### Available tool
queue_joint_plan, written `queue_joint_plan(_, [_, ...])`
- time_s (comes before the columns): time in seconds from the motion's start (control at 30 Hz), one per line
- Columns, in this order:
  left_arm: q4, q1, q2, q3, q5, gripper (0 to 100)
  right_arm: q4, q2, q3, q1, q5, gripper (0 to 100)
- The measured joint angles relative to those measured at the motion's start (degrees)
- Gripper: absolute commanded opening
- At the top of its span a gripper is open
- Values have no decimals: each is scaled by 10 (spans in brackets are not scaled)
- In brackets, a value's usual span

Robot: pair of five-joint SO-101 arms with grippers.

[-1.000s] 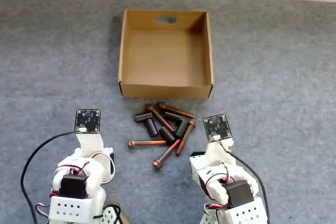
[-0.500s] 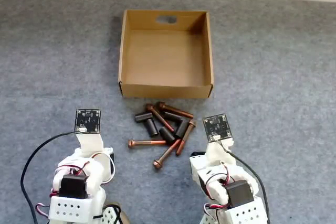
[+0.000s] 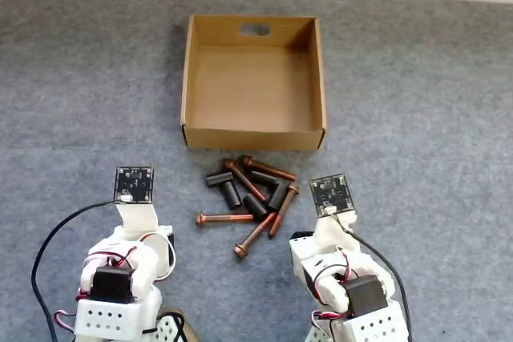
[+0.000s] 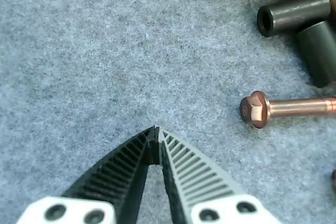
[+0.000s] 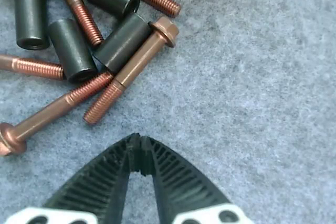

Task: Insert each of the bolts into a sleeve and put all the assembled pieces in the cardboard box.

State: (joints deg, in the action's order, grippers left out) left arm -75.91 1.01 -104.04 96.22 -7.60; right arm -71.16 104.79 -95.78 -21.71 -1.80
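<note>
Currently left gripper [image 4: 156, 136] closed, holding nothing, tips above grey mat [image 4: 79, 51]; one bolt [image 4: 286, 107] lies off to its side, head end nearest. Right gripper [image 5: 140, 148] likewise closed, nothing held; heap of bolts [image 5: 134, 66] and sleeves [image 5: 73, 48] just ahead. Cardboard box [image 3: 253, 138] well beyond both, open side up.

A copper bolt [image 4: 286, 109] and a dark sleeve [image 4: 319, 51] ran out of view partway along. A second bolt [image 5: 31, 66] showed only its head end.
</note>
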Motion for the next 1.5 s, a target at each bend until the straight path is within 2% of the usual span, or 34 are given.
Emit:
queue_joint_plan(1.2, [0,0,0,0,0,8,4,0,0,0,0,6])
queue_joint_plan(1.43, [0,0,0,0,0,8,138,0,0,8,6,6])
queue_joint_plan(1.5, [0,0,0,0,0,8,174,0,0,9,61,6])
